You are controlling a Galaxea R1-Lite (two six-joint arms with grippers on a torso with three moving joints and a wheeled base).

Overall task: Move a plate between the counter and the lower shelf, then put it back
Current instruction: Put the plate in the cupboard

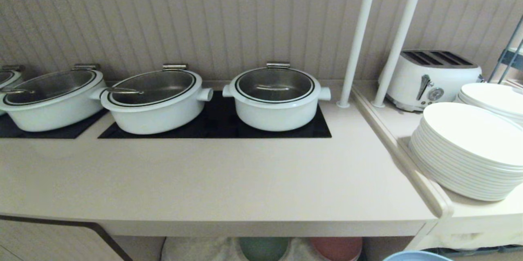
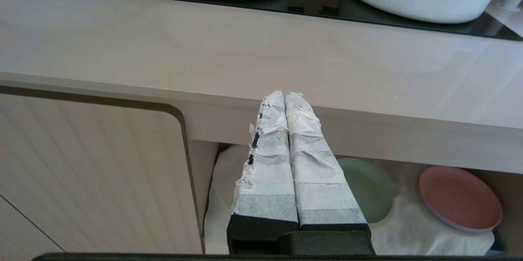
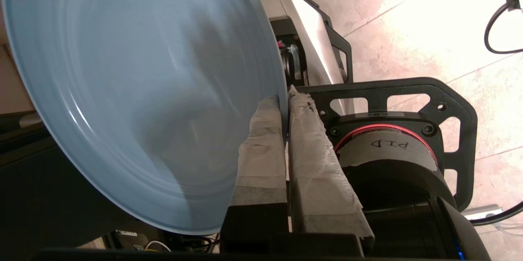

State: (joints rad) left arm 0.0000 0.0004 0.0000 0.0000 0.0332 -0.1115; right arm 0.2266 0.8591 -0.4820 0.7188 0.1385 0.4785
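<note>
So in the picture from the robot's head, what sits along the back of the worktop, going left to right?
Wide oval white pot with glass lid → second oval white pot → round white pot → two white upright poles → white toaster.

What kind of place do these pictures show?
Probably a buffet or catering kitchen: lidded white serving pots stand on black hob panels in a long counter, with stacked white plates and a toaster alongside.

The left tool point(image 2: 286, 99), its two paper-wrapped fingers point(image 2: 269, 163) pressing together, is hanging before the thick front edge of the smooth beige worktop point(image 2: 245, 65). Below, a round green plate point(image 2: 367, 189) and a round pink plate point(image 2: 459, 197) are lying apart on the lower shelf's wrinkly white cloth point(image 2: 412, 228).
</note>
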